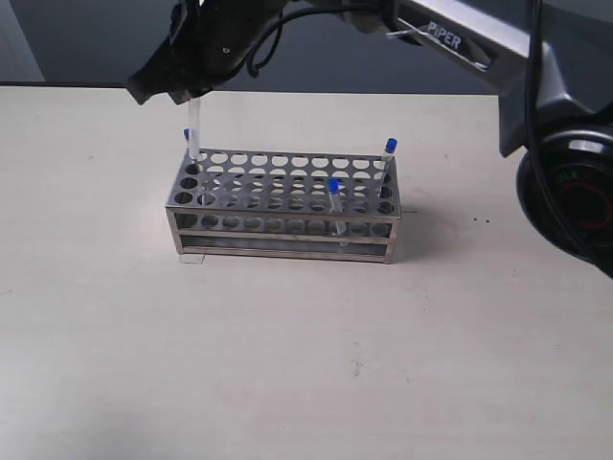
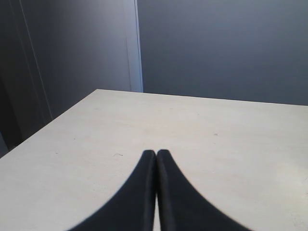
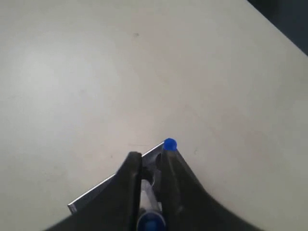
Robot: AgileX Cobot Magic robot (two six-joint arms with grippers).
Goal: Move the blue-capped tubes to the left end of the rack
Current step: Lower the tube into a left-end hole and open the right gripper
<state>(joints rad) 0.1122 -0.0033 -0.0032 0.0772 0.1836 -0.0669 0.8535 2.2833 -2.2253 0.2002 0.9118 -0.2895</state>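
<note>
Gripping a tube [image 1: 193,125]; the arm [image 1: 479,38] reads "PIPER".

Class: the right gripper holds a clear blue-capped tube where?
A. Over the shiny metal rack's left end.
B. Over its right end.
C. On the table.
A: the right gripper holds the clear blue-capped tube upright above the left end of the shiny perforated metal rack.

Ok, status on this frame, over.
Left hand shut, empty, over the table. Right hand shut on a blue-capped tube, upright over the rack's left end. Another tube seated there; two tubes toward the right end. Nothing blocking.
</note>
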